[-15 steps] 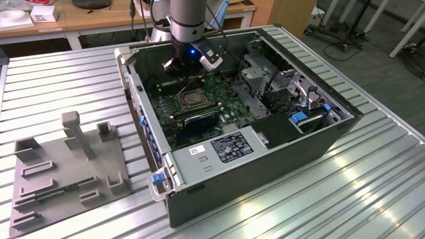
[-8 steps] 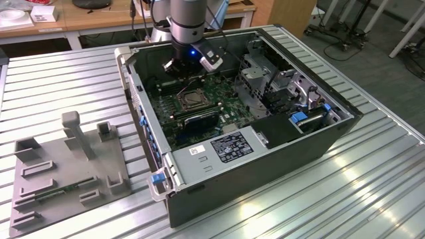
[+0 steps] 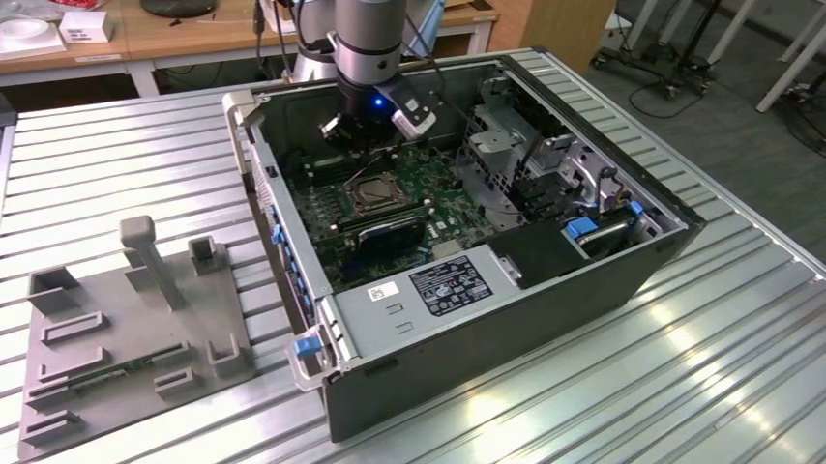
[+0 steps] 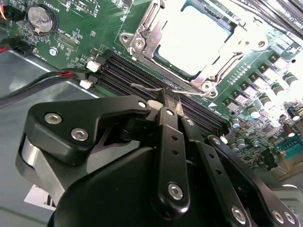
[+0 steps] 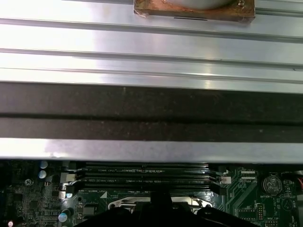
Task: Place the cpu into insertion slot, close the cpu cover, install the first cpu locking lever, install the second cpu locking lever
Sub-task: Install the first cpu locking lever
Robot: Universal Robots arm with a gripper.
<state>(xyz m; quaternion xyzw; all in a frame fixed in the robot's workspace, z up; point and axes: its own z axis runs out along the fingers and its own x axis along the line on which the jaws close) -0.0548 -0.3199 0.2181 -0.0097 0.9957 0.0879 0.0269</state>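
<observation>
The black two-finger gripper (image 4: 168, 97) has its fingers drawn together into one narrow tip. That tip hangs just over the long black memory slots (image 4: 124, 71), close to a thin bright wire lever (image 4: 142, 86); it does not pinch the wire, and whether it even touches it cannot be told. In the exterior view the gripper (image 3: 360, 150) reaches down into an open dark-grey computer case (image 3: 516, 319).

Just past the memory slots in the second wrist view lies the cpu (image 4: 194, 35), a flat square chip with a pale, glaring metal top. It sits in its socket with the cpu cover (image 4: 208, 75), a thin steel frame with a cut-out window, lying down around it. In the exterior view the square metal-rimmed insertion slot (image 3: 371, 191) sits at about six o'clock from the gripper, on the green motherboard (image 3: 432, 179).

A round silver coin battery (image 4: 41, 18) sits on the board, well apart from the socket. At about nine o'clock from the case a grey fixture plate (image 3: 130, 329) rests on the ribbed metal table (image 3: 722, 367).
</observation>
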